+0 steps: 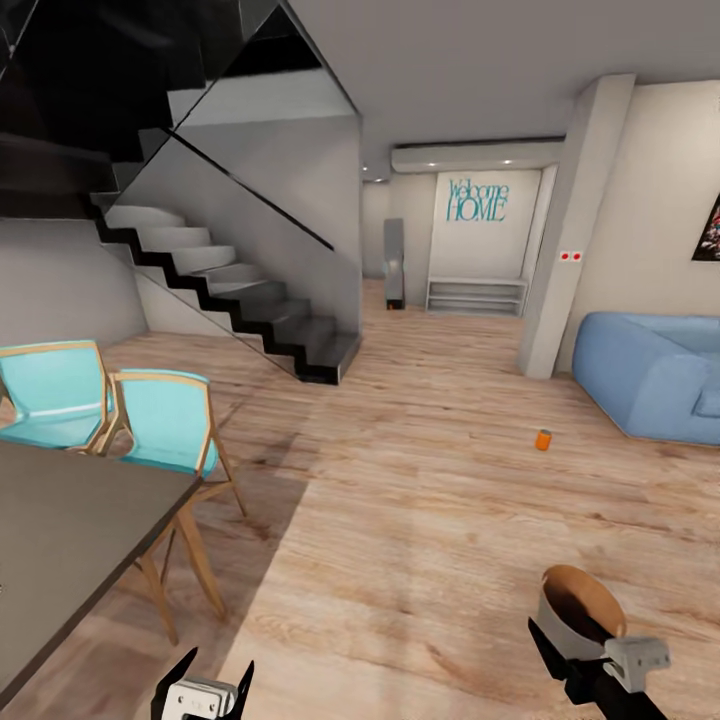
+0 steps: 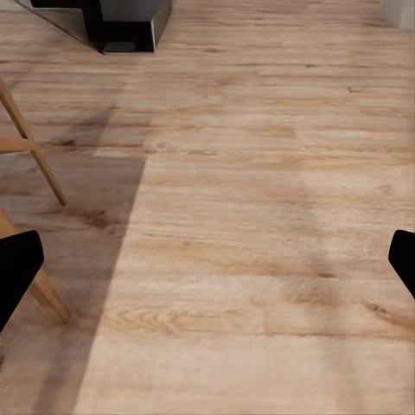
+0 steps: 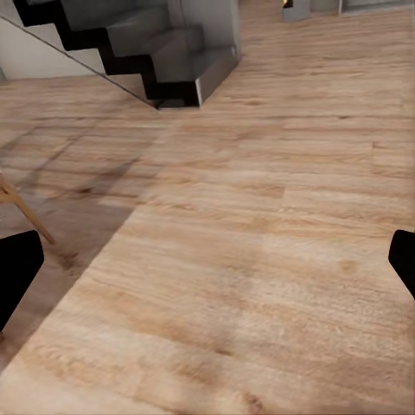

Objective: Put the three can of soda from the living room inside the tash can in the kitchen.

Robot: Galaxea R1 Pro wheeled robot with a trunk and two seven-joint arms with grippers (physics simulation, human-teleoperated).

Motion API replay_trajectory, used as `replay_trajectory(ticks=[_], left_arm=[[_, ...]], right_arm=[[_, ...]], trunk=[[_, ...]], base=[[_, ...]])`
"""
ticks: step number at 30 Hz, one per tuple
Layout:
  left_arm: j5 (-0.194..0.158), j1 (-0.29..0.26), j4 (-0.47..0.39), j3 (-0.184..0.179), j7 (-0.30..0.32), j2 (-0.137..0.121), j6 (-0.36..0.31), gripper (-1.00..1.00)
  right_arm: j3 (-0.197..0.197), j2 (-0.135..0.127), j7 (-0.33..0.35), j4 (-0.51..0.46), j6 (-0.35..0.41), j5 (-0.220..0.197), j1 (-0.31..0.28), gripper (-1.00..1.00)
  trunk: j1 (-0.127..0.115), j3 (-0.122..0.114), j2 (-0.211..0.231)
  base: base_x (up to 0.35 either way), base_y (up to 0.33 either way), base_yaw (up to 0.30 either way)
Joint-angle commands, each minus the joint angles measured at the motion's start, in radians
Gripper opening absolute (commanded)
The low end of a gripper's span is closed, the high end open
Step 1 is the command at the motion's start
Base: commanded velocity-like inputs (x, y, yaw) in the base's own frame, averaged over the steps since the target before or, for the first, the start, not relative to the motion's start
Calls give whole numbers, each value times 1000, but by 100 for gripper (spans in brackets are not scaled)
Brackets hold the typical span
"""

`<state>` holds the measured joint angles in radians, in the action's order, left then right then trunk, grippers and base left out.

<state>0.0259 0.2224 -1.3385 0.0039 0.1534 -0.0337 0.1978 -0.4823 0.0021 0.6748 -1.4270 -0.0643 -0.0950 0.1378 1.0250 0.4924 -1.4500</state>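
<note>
Item: one orange soda can (image 1: 542, 439), upright on the plank floor (image 1: 420, 520), near the blue sofa (image 1: 655, 375). Trash can (image 1: 580, 605) sits at the right gripper (image 1: 600, 655); grip state cannot be told. Left gripper (image 1: 205, 690): spread, empty. Advised: drive up squarely, stop short, then lower the left arm over the can.

A can of soda (image 1: 543, 439) is standing on the floor (image 1: 420, 520) at one o'clock, just before the sofa (image 1: 655, 375) lying at two. The staircase (image 1: 240, 300) is rising at eleven, chairs (image 1: 165, 420) and table (image 1: 70, 540) sitting at nine. The trash can (image 1: 578, 603) is sitting nearest, at two.
</note>
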Motion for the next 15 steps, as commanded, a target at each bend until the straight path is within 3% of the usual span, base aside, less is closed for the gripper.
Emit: replay_trajectory(ticks=[1,15], left_arm=[[0,0,0,0,0,0,0,100],[3,0,1,-3,-1,0,0,100]], right_arm=[[0,0,0,0,1,-2,0,100],[1,0,0,2,3,-8,0,100]], trunk=[[0,1,0],[0,21,0]], base=[[0,88,-18],[0,-5,-34]])
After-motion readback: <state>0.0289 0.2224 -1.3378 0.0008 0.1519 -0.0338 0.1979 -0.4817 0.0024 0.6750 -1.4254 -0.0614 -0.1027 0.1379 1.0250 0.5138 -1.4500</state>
